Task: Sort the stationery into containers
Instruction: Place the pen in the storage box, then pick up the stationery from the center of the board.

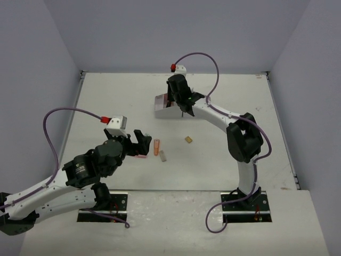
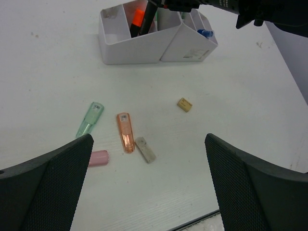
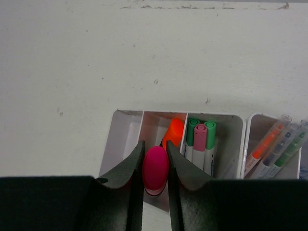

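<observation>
Pink-ended highlighter (image 3: 155, 171) is hanging in the right gripper (image 3: 155, 155), whose jaws are pinching narrowly across its barrel. It is hovering over the white organiser (image 3: 122, 139), above the compartment where an orange-ended highlighter (image 3: 173, 132) is standing. It is probably handling as light, stiff, smooth plastic that is prone to slipping, so squeezing the round barrel squarely is looking safest. Well apart, the left gripper (image 1: 134, 143) is gaping wide and empty, facing a peach piece (image 2: 125, 132) and a pink piece (image 2: 98, 158).
</observation>
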Controlling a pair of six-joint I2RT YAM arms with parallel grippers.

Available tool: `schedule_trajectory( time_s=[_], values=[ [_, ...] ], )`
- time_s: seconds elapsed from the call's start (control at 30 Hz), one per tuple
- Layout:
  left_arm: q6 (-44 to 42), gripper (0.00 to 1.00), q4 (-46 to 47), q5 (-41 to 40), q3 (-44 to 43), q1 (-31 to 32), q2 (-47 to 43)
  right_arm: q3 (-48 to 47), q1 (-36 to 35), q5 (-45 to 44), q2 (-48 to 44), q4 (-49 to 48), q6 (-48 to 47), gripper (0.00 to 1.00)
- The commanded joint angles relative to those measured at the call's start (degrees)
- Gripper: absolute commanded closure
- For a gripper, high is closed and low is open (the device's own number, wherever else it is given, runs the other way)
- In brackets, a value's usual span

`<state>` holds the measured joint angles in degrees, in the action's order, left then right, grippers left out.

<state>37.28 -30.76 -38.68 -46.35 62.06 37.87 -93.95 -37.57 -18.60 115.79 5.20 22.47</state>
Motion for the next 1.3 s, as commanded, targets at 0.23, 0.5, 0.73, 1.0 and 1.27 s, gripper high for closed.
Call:
schedule_trajectory(
  time_s=[0.23,0.5,0.73,1.0,1.27],
  values=[
    [1.6,0.00,2.9,-1.1,4.3,0.1,1.3,0.5,0.6,-0.6,-2.1,-2.3,1.3,0.61],
    [5.0,0.00,5.1,-2.6,6.9,-3.4,9.1,2.3,0.5,-0.2,-11.0,0.9,-0.7,0.38],
    [0.4,0.04,14.4,11.7,12.2,-19.0,21.5,16.7,0.4,10.4,-28.7,3.6,0.7,0.40],
    [-2.2,0.35,17.2,10.5,7.9,-23.3,39.3,36.8,0.4,24.7,-43.6,1.5,2.1,0.42],
    [-6.2,0.36,20.9,15.0,3.9,-26.7,48.1,42.7,0.4,28.8,-51.1,0.2,2.7,0.43]
  ],
)
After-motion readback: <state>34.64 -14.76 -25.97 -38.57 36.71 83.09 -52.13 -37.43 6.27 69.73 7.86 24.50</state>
